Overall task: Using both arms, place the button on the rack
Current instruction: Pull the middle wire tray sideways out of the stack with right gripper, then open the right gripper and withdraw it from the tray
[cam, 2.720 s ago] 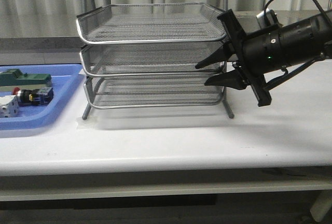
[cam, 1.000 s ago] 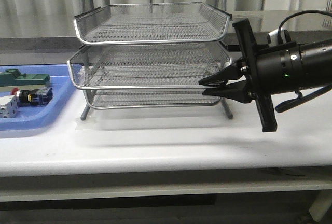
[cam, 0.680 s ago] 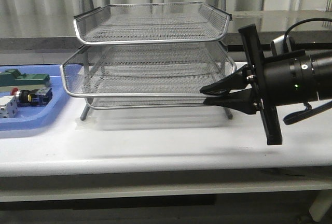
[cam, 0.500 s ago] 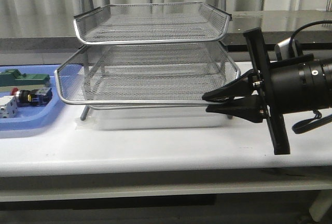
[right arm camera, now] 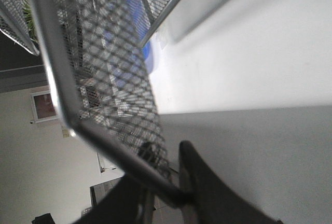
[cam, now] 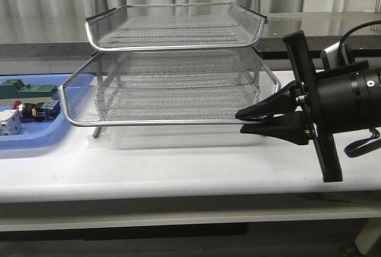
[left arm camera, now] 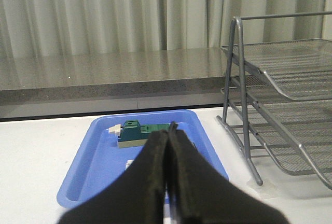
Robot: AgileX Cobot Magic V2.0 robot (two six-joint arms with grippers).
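On my far left sits the flat blue plastic tray (cam: pixel 36 135), and in it I see the small red mushroom-head button with its black collar and yellow-and-blue block (cam: pixel 34 110), lying beside a green block (cam: pixel 27 88) and a white cube-like part (cam: pixel 8 123). My left gripper (left arm camera: pixel 168 154) shows only in its wrist view, fingers pressed together with nothing between them, held level and pointing toward that tray from short of it. The three-tier silver wire-mesh rack (cam: pixel 172 66) stands mid-table with its middle tier slid forward. On the right, my right gripper (cam: pixel 245 121) reaches in level, fingers clamped on that tier's front corner rim; its wrist view confirms the pinch. The white table (cam: pixel 190 162) backs onto pale curtains.
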